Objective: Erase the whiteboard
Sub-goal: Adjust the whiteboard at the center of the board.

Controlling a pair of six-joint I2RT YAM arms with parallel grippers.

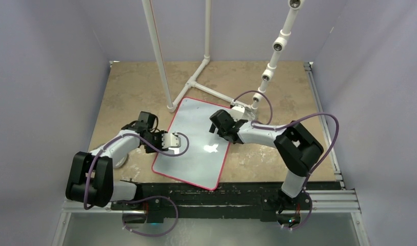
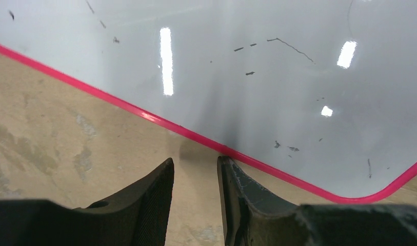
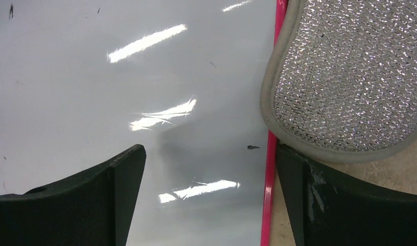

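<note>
Glossy smooth whiteboard (image 3: 119, 77), glittery rough-textured pad (image 3: 350, 72), matt mottled stone-look table (image 2: 67, 128).

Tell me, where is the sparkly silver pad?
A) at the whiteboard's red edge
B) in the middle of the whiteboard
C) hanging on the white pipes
A: the sparkly silver pad lies right at the red edge of the whiteboard, overlapping it slightly, and rests mostly on the table.
</note>
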